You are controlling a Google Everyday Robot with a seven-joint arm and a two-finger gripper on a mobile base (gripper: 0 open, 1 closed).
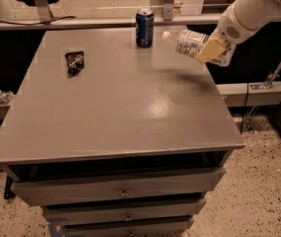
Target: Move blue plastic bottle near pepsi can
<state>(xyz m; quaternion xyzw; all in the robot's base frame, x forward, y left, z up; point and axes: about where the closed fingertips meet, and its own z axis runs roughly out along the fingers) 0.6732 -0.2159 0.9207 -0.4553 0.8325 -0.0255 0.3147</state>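
One pincer (210, 50) clamped blue plastic bottle (193, 44) mid-body, held it lying sideways above far right of worktop (115, 107), cap pointing left. Pepsi can (144, 28) stood upright just left of cap. Black wrapper (74, 62) sat far left.

My hand (210, 50) grips the blue plastic bottle (192, 43) above the worktop's (115, 107) far right corner, cap pointing toward the upright pepsi can (144, 28); a black wrapper (74, 62) lies left.
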